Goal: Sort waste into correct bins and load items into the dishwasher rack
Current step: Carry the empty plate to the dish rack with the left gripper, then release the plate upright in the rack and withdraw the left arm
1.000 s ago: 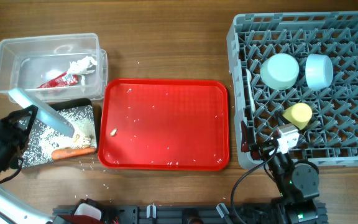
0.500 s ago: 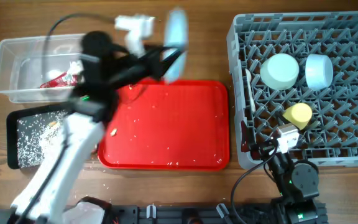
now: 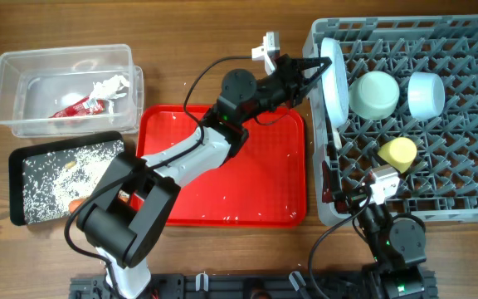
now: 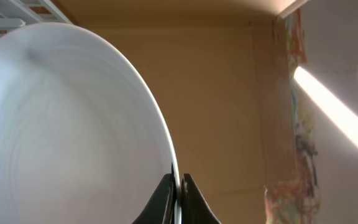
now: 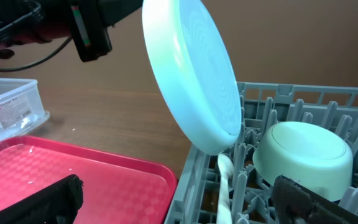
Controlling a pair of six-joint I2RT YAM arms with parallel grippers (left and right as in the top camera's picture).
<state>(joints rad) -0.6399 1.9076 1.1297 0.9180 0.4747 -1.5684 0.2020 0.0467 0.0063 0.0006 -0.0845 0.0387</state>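
My left gripper is shut on the rim of the pale blue plate and holds it on edge, tilted, over the left side of the grey dishwasher rack. In the left wrist view both fingertips pinch the plate. The mint-green bowl, pale blue bowl and yellow cup sit in the rack. The right wrist view shows the plate, the bowl and the white spoon upright among the pegs. My right gripper is open and empty at the rack's front left corner.
The clear tub holds the napkin and red wrapper. The black tray holds crumbs; a bit of orange carrot shows beside my left arm. The red serving tray carries a few crumbs.
My left gripper has carried the plate from the black tray, up over the red tray, to the rack's left side. The right arm has not moved.
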